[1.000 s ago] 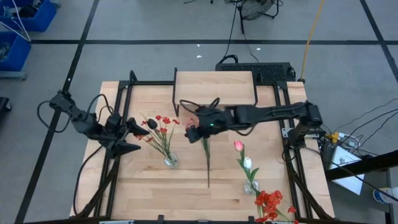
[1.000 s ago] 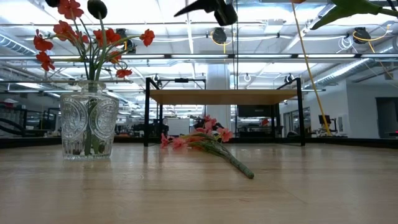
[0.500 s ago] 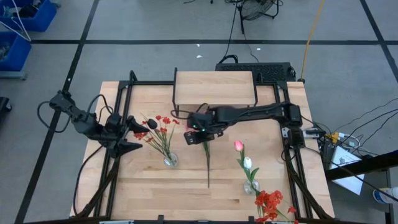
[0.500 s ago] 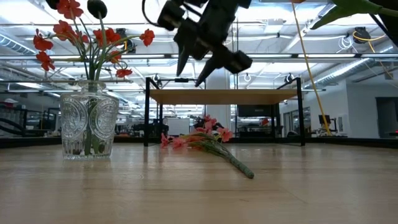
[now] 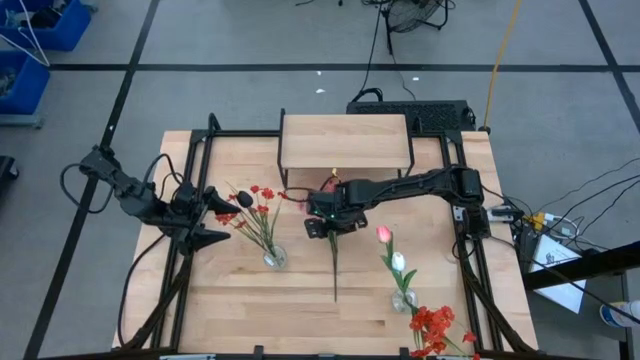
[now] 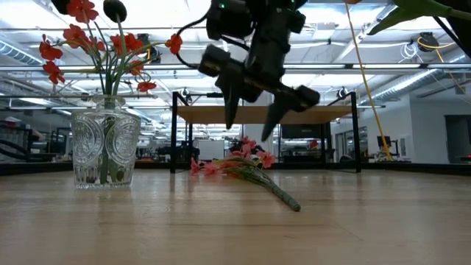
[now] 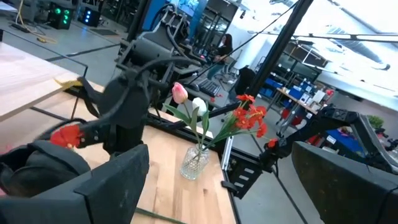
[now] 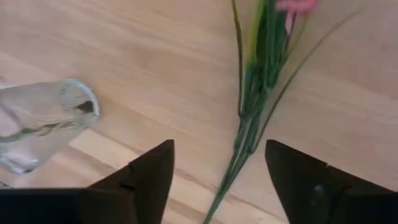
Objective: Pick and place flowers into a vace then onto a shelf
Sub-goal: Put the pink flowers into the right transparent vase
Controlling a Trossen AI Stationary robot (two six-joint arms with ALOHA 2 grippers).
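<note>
Overhead, right pincer (image 6: 250, 126) straddles flowers (image 6: 243, 166).

The bench (image 5: 230, 300) is a light wood top bordered by a black metal frame (image 5: 190, 190). It stands on a grey floor (image 5: 250, 35) marked with dark lines. Blue bins (image 5: 25, 45) sit at the far left of the floor. A black box (image 5: 410, 112) with cables lies on the floor just beyond the far edge of the bench. A yellow cable (image 5: 500, 55) runs across the floor at the far right. White papers (image 5: 555, 265) lie right of the bench.
</note>
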